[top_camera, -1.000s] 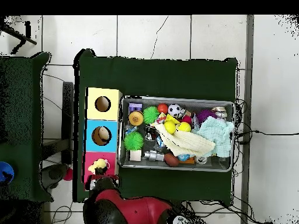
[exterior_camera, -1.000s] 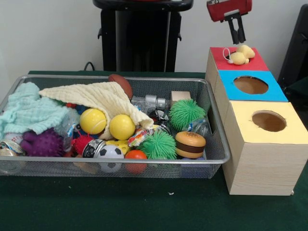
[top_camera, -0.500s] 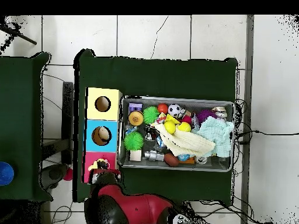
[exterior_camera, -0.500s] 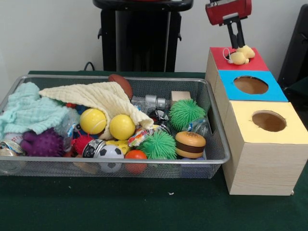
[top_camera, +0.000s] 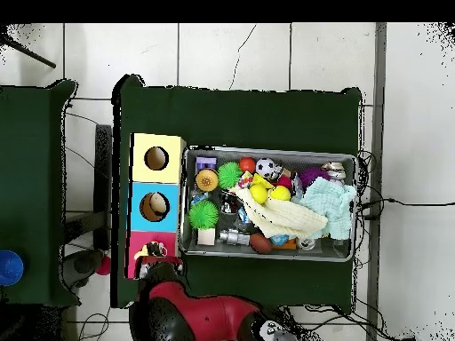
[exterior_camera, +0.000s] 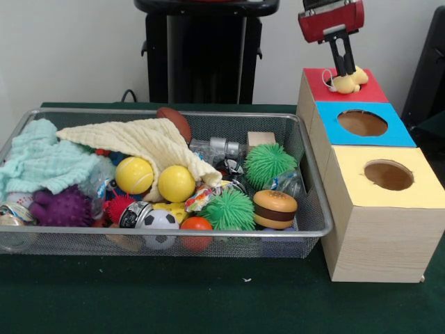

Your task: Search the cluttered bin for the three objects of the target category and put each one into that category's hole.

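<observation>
Resting on the red box (exterior_camera: 341, 85), the yellow toy (exterior_camera: 348, 80) touches the claw (exterior_camera: 343, 69).

The pincer (exterior_camera: 343, 67) hangs over a yellow plush toy (exterior_camera: 345, 81) lying on the red-topped box (exterior_camera: 365, 90), beside the cluttered wire bin (exterior_camera: 313, 209).

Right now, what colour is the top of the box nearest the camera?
Pale yellow, with a round hole; the box has light wood-grain sides. The front view shows it best.

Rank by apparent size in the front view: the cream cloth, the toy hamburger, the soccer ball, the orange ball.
1. cream cloth, clearly largest.
2. toy hamburger.
3. soccer ball, close to the hamburger, so that order is unsure.
4. orange ball, partly hidden by the basket rim, apparently smallest.
</observation>
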